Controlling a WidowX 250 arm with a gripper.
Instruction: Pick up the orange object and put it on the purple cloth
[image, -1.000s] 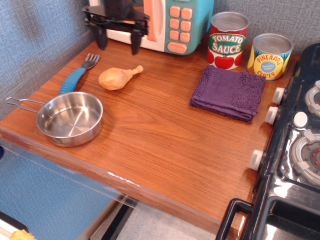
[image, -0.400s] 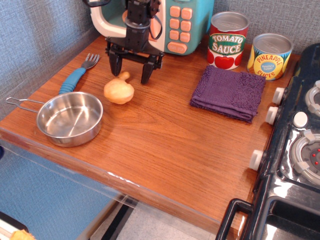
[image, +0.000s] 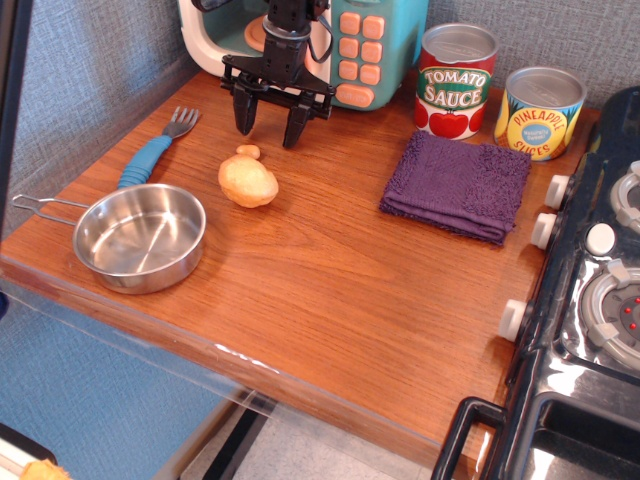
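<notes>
My gripper (image: 272, 124) hangs in the upper middle-left of the frame, in front of the toy microwave (image: 352, 45), with its two black fingers (image: 244, 110) spread wide and pointing down at the desk (image: 330, 290). It holds nothing. The fingertips sit above the wood, and I cannot tell whether they touch it.

The drumstick (image: 247, 179) lies on the desk just below my gripper in the picture, left of center. Its round tan-orange body faces the lower edge of the frame and its short bone end points up toward my fingers. It is near the fingertips but apart from them, not between them.

The purple cloth (image: 457, 185) lies folded on the right side of the desk, well apart from the drumstick, with bare wood between the two. Nothing rests on the cloth.

Behind the cloth, at the upper right, stand a tomato sauce can (image: 455, 80) and a pineapple slices can (image: 539, 112), side by side against the grey wall. At the far left a fork (image: 158, 148) with a blue handle lies on the wood, and below it, at the lower left, sits a steel pan (image: 139, 236) with a wire handle reaching toward the left edge. A black toy stove (image: 600, 290) with white knobs fills the right edge of the frame, beside the cloth.
</notes>
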